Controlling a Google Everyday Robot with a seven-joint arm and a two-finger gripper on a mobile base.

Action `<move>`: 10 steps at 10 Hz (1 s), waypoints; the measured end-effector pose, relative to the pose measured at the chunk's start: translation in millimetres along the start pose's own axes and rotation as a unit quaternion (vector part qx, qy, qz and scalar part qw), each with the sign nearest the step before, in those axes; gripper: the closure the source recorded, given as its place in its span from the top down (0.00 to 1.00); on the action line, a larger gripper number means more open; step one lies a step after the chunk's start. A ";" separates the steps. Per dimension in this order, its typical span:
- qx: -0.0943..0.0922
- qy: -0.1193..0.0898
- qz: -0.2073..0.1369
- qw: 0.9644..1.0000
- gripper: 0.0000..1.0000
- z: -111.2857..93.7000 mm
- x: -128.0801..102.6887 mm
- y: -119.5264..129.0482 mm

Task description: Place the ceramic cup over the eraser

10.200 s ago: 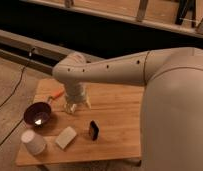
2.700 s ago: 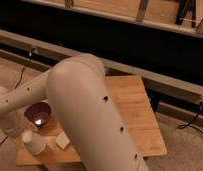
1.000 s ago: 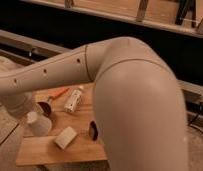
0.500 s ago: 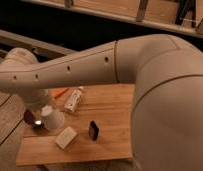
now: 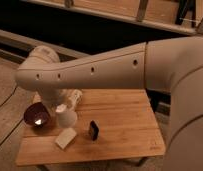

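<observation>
In the jaws is the ceramic cup [image 5: 66, 118], beside the eraser [image 5: 93, 129].

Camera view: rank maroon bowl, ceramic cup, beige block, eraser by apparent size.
1. maroon bowl
2. ceramic cup and beige block: look alike, not ranked; the gripper sits at the cup's top
3. eraser

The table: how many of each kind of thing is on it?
1 maroon bowl
1 eraser
1 beige block
1 white bottle
Total: 4
The gripper is holding the ceramic cup.
</observation>
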 end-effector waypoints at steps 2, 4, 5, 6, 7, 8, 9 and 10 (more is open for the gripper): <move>-0.004 -0.003 0.015 1.000 0.09 -3.3 5.4 -7.9; -0.004 -0.005 0.025 1.000 0.09 -4.4 10.2 -13.5; -0.004 -0.005 0.034 0.999 0.09 -5.1 14.7 -18.9; -0.001 -0.006 0.046 0.999 0.09 -6.3 21.5 -27.0; -0.001 -0.007 0.053 0.999 0.09 -7.0 24.8 -30.8; 0.002 -0.007 0.067 0.998 0.09 -8.0 32.9 -39.3; 0.004 -0.007 0.074 0.997 0.09 -8.3 37.5 -43.6; 0.007 -0.007 0.085 0.996 0.09 -8.6 43.5 -49.7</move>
